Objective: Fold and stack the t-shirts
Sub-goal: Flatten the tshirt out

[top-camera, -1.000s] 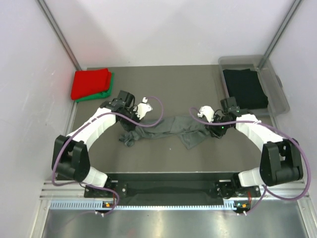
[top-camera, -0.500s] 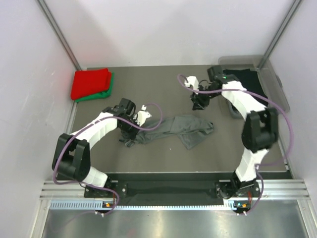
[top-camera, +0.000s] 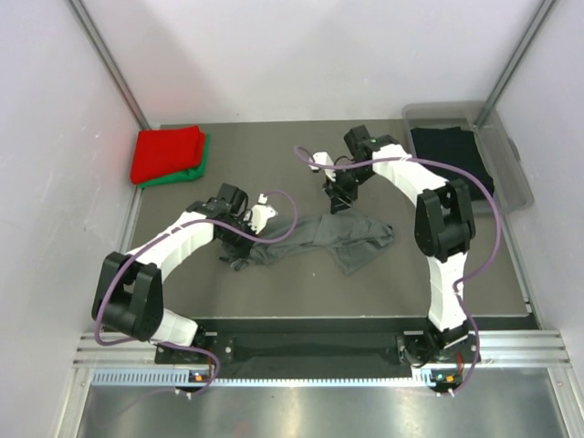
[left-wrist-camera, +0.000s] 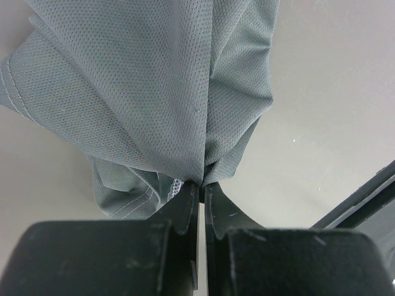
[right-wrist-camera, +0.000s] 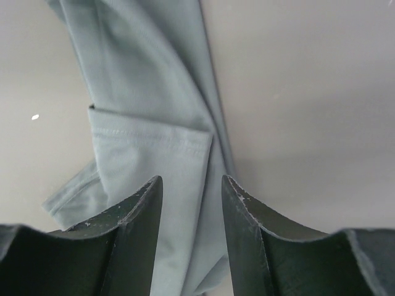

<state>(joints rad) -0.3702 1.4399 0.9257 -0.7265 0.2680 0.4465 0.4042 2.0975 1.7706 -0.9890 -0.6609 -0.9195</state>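
The dark grey t-shirt (top-camera: 319, 239) lies bunched in a long strip across the middle of the table. My left gripper (top-camera: 245, 230) is shut on its left end; the left wrist view shows the jaws (left-wrist-camera: 202, 184) pinching a gather of the grey mesh cloth (left-wrist-camera: 154, 92). My right gripper (top-camera: 339, 197) is open and empty, just behind the shirt's middle. In the right wrist view the open gripper (right-wrist-camera: 191, 179) hangs over a hemmed fold of the shirt (right-wrist-camera: 148, 142). The red t-shirt (top-camera: 167, 152) lies folded on the green one (top-camera: 189, 173) at the back left. The black t-shirt (top-camera: 450, 161) lies in the tub.
The clear plastic tub (top-camera: 513, 178) stands at the back right corner. Purple cables loop from both arms over the table. White walls and metal posts close in the back and sides.
My right gripper has left the shirt's right end, swung to the back and then left, and now hangs open by the shirt's middle. My left gripper has kept its hold, almost still.
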